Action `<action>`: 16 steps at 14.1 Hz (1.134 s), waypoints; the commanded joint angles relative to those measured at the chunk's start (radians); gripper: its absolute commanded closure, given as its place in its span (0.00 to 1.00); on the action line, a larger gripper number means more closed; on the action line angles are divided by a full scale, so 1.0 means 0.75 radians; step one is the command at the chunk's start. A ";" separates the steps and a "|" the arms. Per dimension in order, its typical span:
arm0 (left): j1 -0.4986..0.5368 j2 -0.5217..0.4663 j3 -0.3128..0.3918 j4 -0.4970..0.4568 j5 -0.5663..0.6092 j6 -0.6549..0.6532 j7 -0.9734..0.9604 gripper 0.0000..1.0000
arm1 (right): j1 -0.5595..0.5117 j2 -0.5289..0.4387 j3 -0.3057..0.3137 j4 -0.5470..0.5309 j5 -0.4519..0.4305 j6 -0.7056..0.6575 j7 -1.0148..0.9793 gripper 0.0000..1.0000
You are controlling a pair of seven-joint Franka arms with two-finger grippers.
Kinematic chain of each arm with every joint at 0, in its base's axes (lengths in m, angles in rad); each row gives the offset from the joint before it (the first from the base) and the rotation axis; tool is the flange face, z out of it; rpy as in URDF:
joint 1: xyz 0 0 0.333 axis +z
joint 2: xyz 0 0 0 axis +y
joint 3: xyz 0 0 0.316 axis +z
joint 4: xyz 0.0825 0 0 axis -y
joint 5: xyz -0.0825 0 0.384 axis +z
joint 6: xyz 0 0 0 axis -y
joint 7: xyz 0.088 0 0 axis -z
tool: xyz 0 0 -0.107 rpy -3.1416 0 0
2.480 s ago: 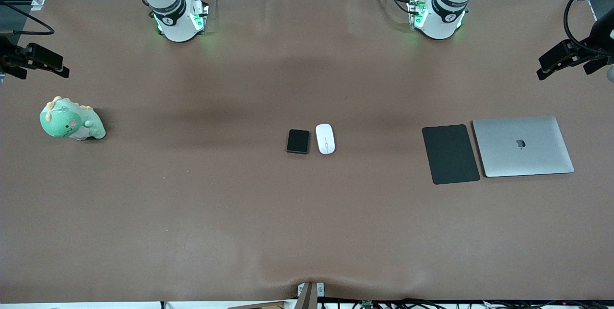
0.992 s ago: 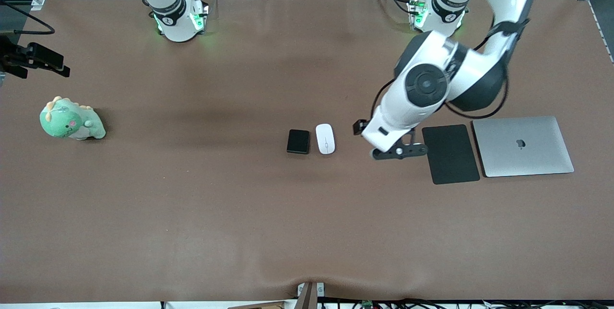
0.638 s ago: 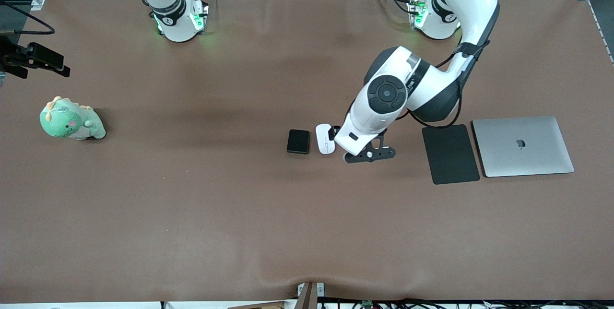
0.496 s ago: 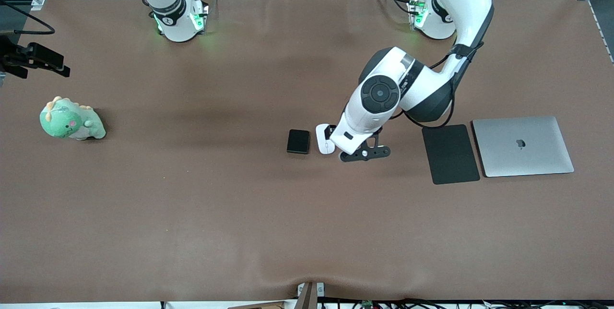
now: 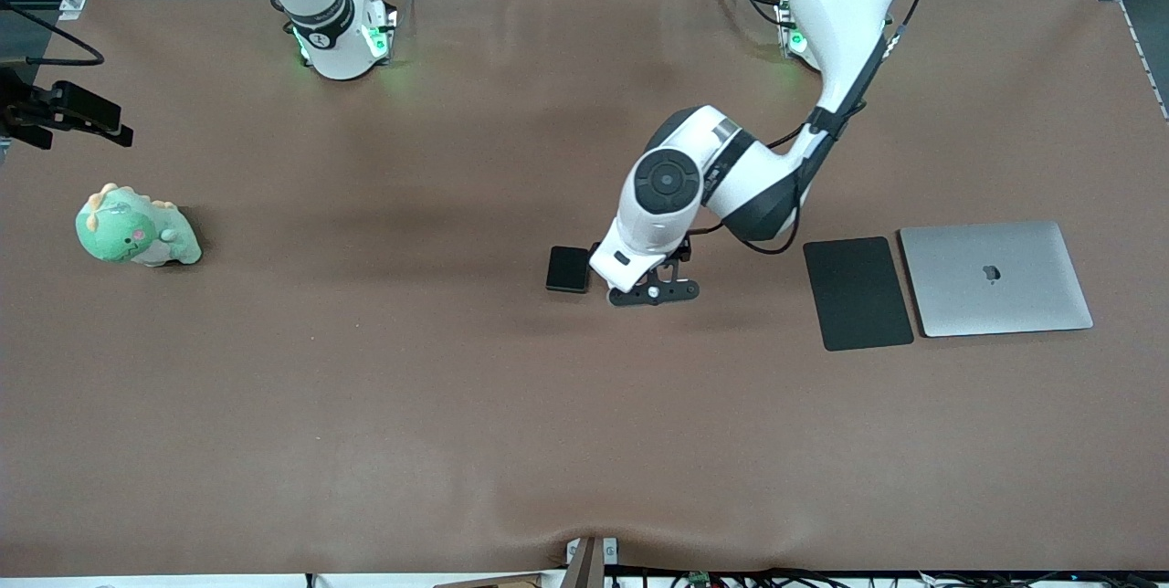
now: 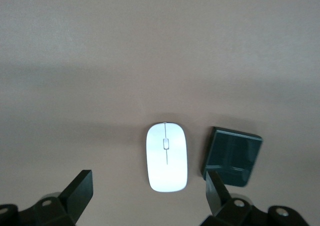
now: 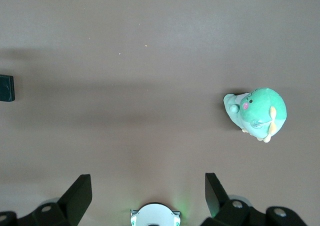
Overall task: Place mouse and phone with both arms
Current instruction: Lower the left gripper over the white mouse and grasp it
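1. You have one mouse and one phone flat on the surface, side by side mid-surface; the mouse's long axis and centre line run toward and away from the front camera.
2. Your left hand hangs over the mouse, fingers spread wide, arm reaching in from its base.
3. Your right hand waits spread, high near its base.
4. One plush, one mat, one laptop.
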 commanded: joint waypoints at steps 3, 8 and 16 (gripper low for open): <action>-0.075 0.111 0.019 0.020 0.145 0.000 -0.051 0.00 | 0.002 0.003 -0.004 0.028 -0.011 -0.018 0.003 0.00; -0.081 0.142 0.017 -0.007 0.152 0.025 -0.145 0.00 | -0.013 0.007 -0.010 0.054 -0.021 -0.054 -0.012 0.00; -0.098 0.156 0.017 -0.099 0.142 0.191 -0.278 0.00 | 0.006 0.111 -0.004 0.079 -0.005 0.070 0.002 0.00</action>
